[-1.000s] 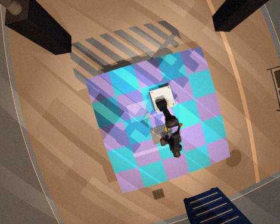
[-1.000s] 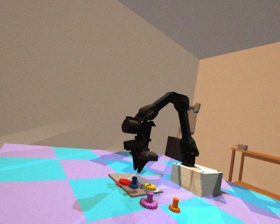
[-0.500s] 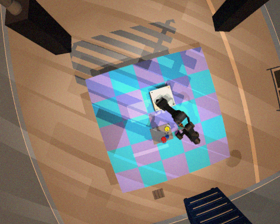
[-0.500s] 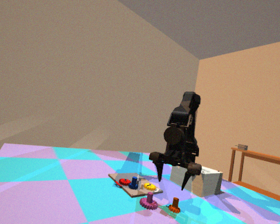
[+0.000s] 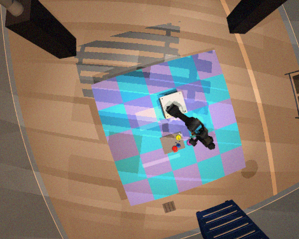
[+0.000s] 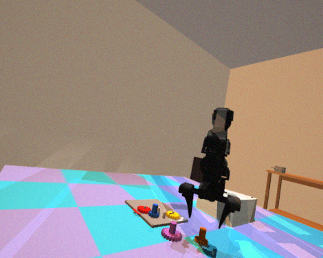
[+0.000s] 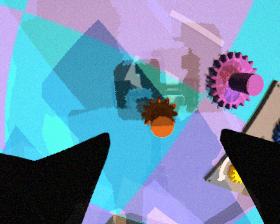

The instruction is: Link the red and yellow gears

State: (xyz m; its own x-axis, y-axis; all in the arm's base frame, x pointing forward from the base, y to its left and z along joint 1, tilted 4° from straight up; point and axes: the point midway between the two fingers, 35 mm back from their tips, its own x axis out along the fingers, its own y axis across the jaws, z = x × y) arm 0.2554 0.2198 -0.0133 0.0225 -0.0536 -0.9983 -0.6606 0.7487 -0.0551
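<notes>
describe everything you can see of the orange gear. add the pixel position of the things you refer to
The orange gear point(image 6: 202, 237) point(image 7: 160, 111) is small and toothed, with a smooth, matt-looking round post rising from its middle. It stands upright, post up, on the checkered surface, off the board, near the larger pink gear point(image 6: 172, 234) point(image 7: 231, 80). The open fingers are above it, and nothing is seen touching its sides.

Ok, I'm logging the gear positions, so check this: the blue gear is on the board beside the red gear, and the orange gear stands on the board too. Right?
Not quite: the orange gear stands on the table, off the board, as the exterior view shows. The rest holds.
</notes>
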